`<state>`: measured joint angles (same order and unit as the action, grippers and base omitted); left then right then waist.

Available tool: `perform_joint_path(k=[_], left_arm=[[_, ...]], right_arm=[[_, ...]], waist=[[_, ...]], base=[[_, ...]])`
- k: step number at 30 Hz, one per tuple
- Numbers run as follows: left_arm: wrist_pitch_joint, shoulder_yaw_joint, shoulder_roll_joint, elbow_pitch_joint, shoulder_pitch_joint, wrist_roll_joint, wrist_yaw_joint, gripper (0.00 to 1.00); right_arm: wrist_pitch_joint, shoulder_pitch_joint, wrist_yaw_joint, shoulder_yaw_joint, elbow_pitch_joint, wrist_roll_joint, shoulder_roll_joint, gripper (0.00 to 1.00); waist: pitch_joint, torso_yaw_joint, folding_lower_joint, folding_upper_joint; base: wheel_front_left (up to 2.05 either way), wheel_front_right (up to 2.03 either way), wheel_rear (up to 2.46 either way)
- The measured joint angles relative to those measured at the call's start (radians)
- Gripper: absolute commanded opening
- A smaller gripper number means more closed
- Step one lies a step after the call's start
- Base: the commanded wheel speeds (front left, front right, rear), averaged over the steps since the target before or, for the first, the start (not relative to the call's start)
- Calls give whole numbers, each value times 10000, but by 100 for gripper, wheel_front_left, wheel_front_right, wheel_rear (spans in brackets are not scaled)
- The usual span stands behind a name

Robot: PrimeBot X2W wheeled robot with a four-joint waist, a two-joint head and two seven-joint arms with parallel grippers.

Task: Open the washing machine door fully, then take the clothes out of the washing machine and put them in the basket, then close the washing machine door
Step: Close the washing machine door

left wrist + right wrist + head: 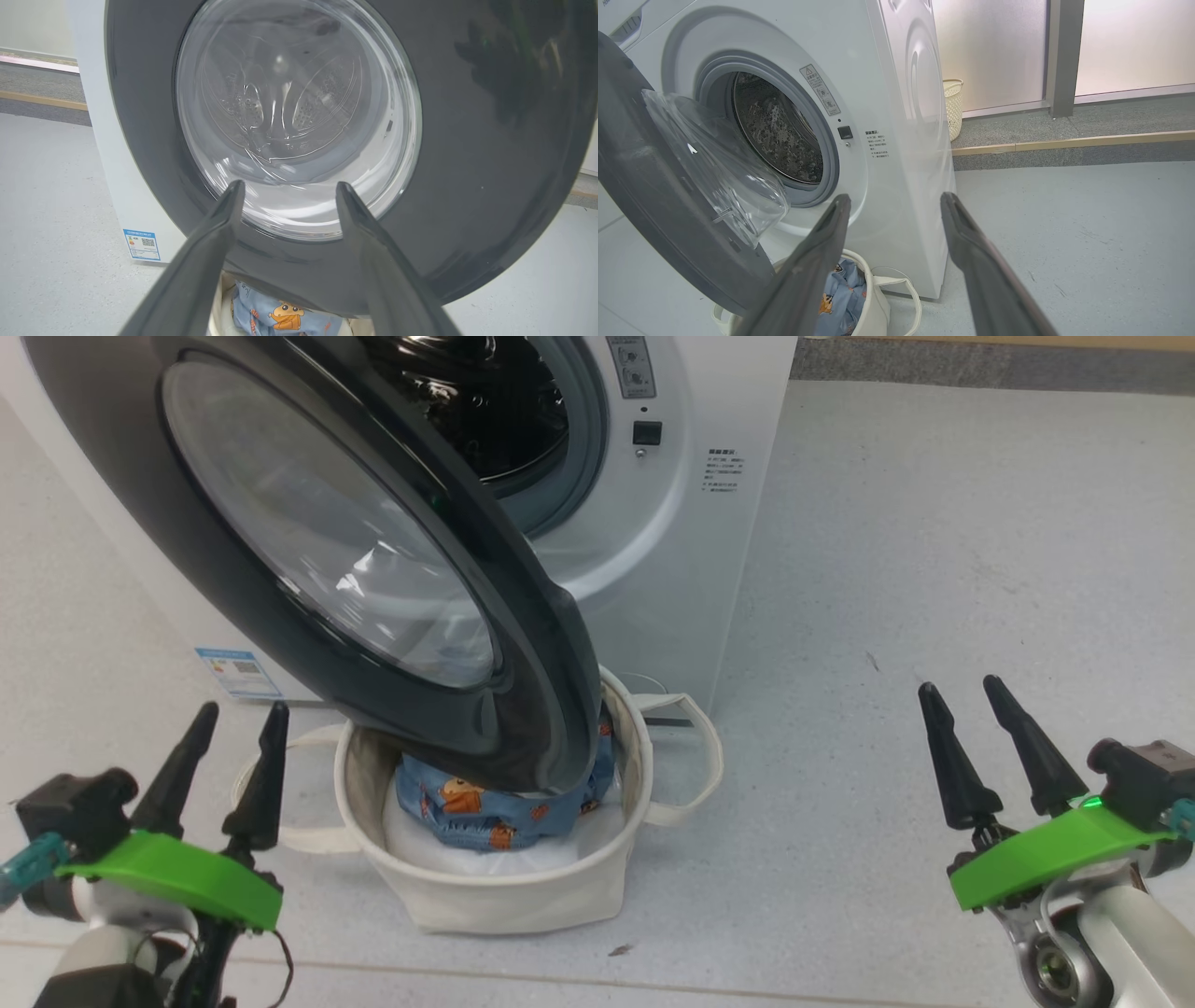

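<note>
Since the clothes (pixel 504 807) lie in the basket (pixel 485 896) and the part of the drum (pixel 780 126) that I can see looks empty, I judge that the taking out is finished and only the closing remains. The washing machine door (pixel 327 551) stands open, swung out toward the near side from its hinge on the left. Its lower edge hangs over the basket and hides part of the clothes in the head view. I cannot tell if the edge touches the fabric. The basket sits on the floor (pixel 934 569), just in front of the washing machine (pixel 691 523).

The next move, as I see it, calls for a push on the outer face of the door, on the dark rim near its free edge and not on the glass, until the door meets the round mouth and latches. The door must also pass over the basket without catching the clothes or a handle.

The left gripper (pixel 243 709) is low at the near left, to the left of the basket, apart from it. Its fingers are spread and hold nothing. In its wrist view it points straight at the outer face of the door, at the lower part of the window. The right gripper (pixel 959 686) is at the near right, well apart from the basket and the machine. Its fingers are also spread and empty, and they point toward the right front corner of the machine.
</note>
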<state>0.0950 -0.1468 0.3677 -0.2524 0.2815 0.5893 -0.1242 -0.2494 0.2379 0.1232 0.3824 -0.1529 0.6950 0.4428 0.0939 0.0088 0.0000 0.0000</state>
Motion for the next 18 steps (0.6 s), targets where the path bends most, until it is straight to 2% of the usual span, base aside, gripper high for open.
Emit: perform_joint_path(k=[18], left_arm=[[393,-401,12,-642,331,-35,-6,100]], right_arm=[[0,1,0,-8,-2,-27,33,100]], waist=[[15,65,0,0]], base=[[0,0,0]])
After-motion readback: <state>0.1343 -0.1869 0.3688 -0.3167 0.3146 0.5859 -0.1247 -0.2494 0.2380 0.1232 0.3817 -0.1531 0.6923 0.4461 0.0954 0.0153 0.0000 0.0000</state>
